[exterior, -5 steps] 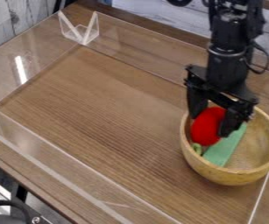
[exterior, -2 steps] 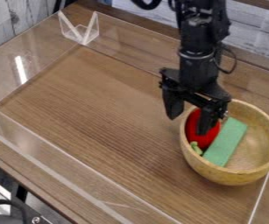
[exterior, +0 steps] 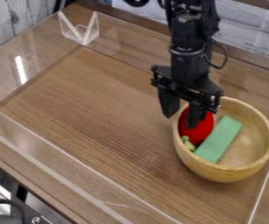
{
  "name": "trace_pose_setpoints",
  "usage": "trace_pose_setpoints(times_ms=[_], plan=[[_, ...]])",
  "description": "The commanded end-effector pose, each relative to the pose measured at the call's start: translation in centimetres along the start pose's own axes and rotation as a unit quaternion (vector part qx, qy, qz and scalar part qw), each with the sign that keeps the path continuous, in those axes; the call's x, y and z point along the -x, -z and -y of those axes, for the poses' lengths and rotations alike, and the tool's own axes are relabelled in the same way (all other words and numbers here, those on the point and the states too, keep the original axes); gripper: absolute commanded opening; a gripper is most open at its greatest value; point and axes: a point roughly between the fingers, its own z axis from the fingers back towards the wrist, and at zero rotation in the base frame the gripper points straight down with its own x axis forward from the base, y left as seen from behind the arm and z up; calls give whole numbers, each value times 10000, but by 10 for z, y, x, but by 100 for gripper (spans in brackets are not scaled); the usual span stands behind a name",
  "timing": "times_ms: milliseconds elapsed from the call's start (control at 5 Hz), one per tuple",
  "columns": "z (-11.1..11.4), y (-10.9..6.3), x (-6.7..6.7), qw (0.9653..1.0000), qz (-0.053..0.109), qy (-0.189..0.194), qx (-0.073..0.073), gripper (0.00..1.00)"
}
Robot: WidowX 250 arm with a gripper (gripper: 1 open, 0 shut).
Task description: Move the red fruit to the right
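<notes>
One red fruit (exterior: 196, 122) beside end effector (exterior: 186, 105) jaws

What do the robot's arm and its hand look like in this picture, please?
The arm is black all over, a stack of chunky cylindrical segments with thin black cables looped along it. It ends in a black hand with two flat, straight fingers below a boxy block. No markings are legible.
</notes>
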Motion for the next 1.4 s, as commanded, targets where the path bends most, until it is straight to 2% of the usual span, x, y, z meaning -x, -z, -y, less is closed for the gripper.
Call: trace_pose_setpoints(times_ms=[0,400,800,1000,1200], plan=[[-3,-9,-5,9994,248,-233,-34,0],[-3,0,-9,9973,273,-674,-60,0],[0,-4,-12,9994,223,-275,-57,0],[-6,-21,-6,9994,299,-157,-66,0],[7,-27,-3,9988,368,-316,-84,0]])
